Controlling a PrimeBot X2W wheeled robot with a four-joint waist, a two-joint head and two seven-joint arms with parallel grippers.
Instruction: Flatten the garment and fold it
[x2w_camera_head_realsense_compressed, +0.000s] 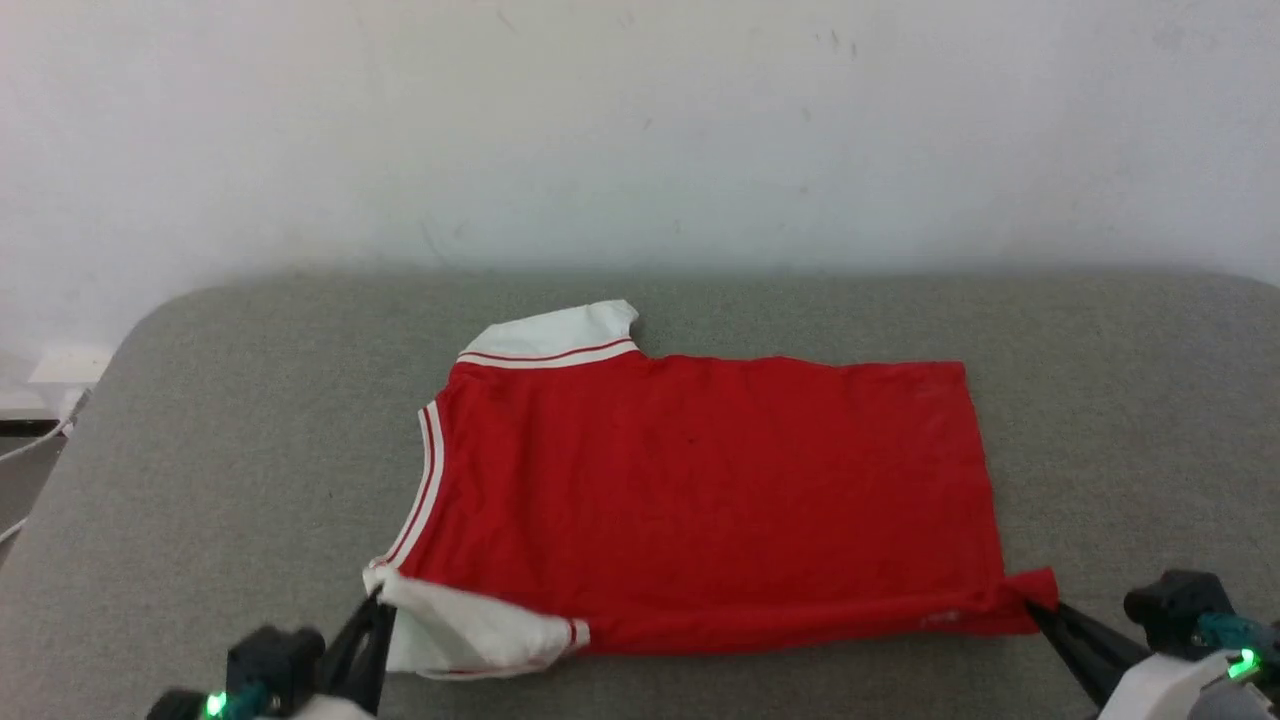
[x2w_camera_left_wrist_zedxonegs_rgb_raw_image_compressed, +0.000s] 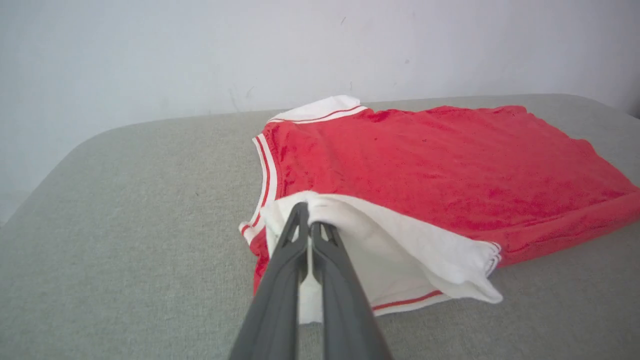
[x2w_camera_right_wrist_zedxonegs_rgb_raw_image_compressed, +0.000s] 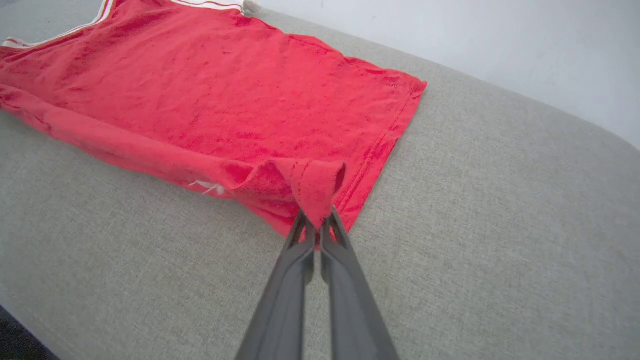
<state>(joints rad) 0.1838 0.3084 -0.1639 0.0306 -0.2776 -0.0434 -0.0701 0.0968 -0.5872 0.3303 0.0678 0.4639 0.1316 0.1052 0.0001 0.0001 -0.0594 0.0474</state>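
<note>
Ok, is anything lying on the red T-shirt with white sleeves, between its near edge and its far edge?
Nothing visible does. The red T-shirt is bare on top, and the left gripper and right gripper are shut on its near edge.

Left gripper (x2w_camera_head_realsense_compressed: 377, 600) and right gripper (x2w_camera_head_realsense_compressed: 1033, 608) are raised above the table, fingers pinched together on the garment (x2w_camera_head_realsense_compressed: 700, 480).

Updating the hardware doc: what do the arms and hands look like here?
Left hand and right hand match: two long, slim dark grey fingers tapering to tips, with slotted cut-outs. Behind each sits a black housing with a green light; the right shows a teal part and a white forearm shell.
</note>
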